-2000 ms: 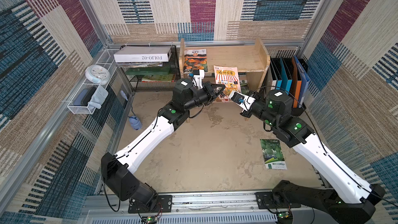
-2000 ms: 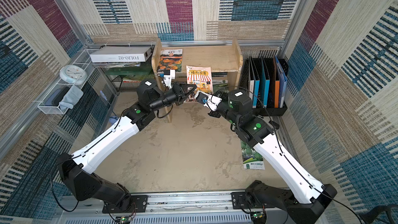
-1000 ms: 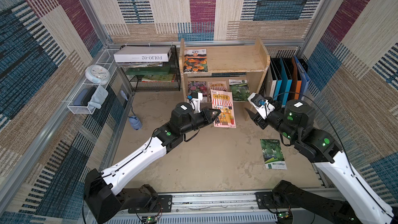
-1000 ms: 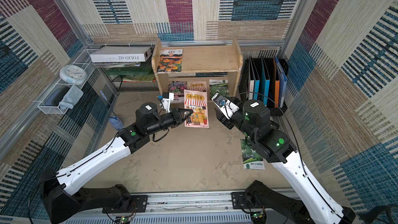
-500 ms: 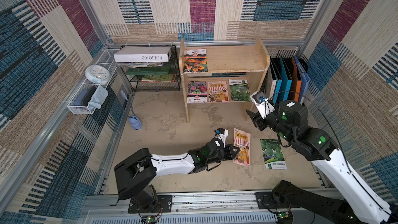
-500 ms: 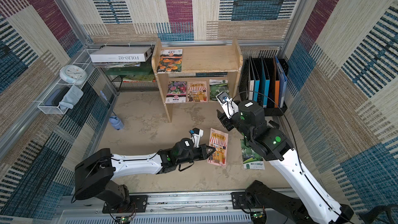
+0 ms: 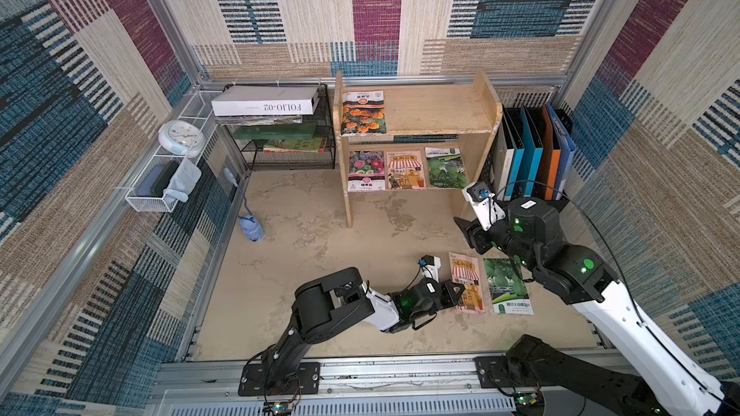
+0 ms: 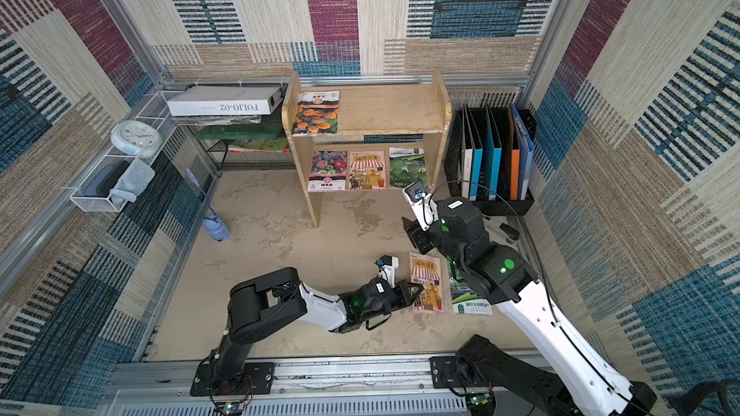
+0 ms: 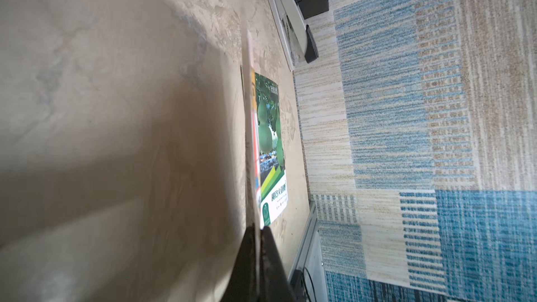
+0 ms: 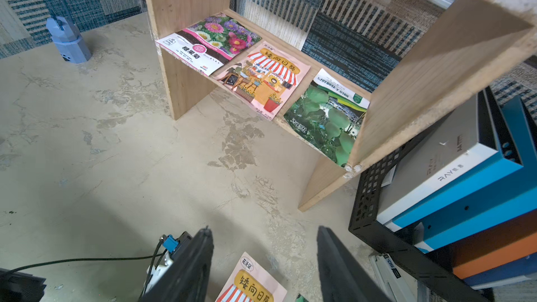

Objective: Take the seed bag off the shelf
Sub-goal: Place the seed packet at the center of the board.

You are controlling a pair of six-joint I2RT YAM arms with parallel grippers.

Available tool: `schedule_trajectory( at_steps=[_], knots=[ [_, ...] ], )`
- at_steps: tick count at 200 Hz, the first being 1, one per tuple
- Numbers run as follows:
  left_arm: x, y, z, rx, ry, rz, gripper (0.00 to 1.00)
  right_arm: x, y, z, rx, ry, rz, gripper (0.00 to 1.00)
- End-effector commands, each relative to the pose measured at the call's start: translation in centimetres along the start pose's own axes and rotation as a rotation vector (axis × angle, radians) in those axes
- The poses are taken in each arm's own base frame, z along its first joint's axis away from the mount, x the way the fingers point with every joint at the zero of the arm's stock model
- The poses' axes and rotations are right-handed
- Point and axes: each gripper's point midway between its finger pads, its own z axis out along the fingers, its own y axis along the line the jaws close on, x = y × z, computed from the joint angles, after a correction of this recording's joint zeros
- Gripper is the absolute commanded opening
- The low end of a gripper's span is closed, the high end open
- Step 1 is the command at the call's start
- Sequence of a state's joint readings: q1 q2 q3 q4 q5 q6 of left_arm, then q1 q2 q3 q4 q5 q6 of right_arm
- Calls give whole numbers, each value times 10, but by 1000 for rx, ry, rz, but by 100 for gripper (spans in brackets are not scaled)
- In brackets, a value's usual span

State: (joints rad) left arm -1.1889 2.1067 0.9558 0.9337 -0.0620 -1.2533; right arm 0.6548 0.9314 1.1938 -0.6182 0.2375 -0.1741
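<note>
The left gripper [image 7: 459,292], clamped on the seed bag [image 7: 467,274], should lay it flat beside the green packet [image 7: 506,286] before releasing, while the right gripper [image 10: 263,230] gapes empty.

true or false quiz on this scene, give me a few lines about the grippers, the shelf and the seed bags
1. The left gripper is shut on a pink seed bag. True.
2. The right gripper holds a green bag. False: it is open and empty; the green bag near it lies on the table.
3. The lower tier of the shelf holds three seed bags. True.
4. The shelf's top tier is bare. False: an orange-flower bag lies there.
</note>
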Motion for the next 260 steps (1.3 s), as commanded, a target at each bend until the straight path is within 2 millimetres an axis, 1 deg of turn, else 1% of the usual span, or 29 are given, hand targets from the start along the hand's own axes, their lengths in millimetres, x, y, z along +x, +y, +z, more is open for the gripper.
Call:
schedule_trajectory(
  at_steps=[1,19,58,101,116,140,156,160,171,183,221,240,260],
  knots=[
    [-4,-2,5,12,-38,-19,0,-2,0,1,6,-16,10,61],
    [-4,4,8,-7,-42,-23,0,1,0,2,7,-13,7,61],
    [5,13,18,-39,-6,-32,0,7,1,5,8,-2,-7,62],
    [4,24,16,-107,-8,-28,0,11,2,7,9,4,-15,62],
    [7,29,15,-149,8,-24,0,12,2,6,9,5,-18,62],
    [11,32,17,-192,43,-12,19,13,3,6,8,5,-21,62],
    [11,30,19,-203,53,-11,35,15,3,7,7,9,-22,62],
    [14,38,17,-237,65,-8,39,15,3,8,7,11,-22,62],
    [14,40,17,-257,70,-6,51,16,4,8,6,14,-23,62],
    [15,43,15,-284,74,-5,59,17,3,8,9,15,-23,62],
    [11,54,1,-420,81,10,73,16,3,8,10,13,-23,63],
    [8,58,-10,-518,93,48,76,16,2,7,16,12,-16,63],
    [1,54,-19,-575,86,97,78,18,1,8,22,15,-9,63]
  ],
)
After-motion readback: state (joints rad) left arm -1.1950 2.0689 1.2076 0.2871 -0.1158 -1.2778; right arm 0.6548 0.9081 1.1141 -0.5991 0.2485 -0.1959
